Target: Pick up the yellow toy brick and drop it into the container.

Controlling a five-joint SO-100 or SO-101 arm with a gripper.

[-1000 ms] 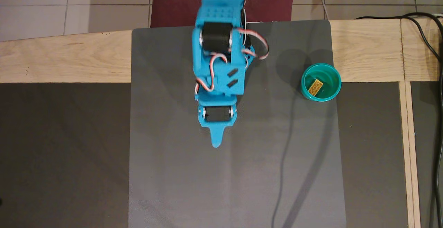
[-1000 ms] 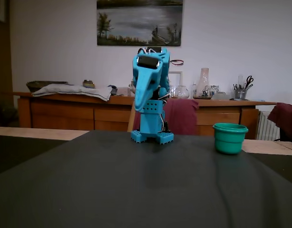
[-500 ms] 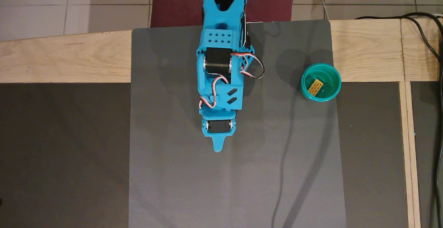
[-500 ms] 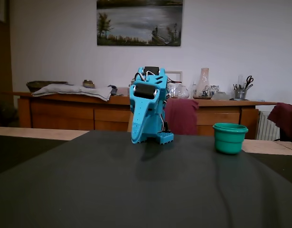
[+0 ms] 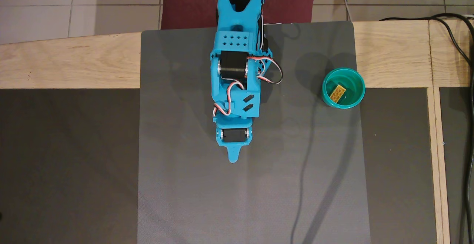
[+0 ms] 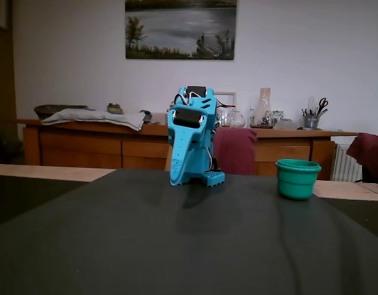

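Brick (image 5: 338, 93) already lies in the green cup (image 5: 358, 96); arm folded, gripper (image 5: 233, 159) closed and empty.
Little risk left: a swing to the arm's left from rest could knock the light cup near the grey mat's (image 5: 185, 184) edge. Mat on a wooden table (image 5: 55, 66); tiled floor, sideboard (image 6: 84, 144) and painting (image 6: 181, 29) behind.
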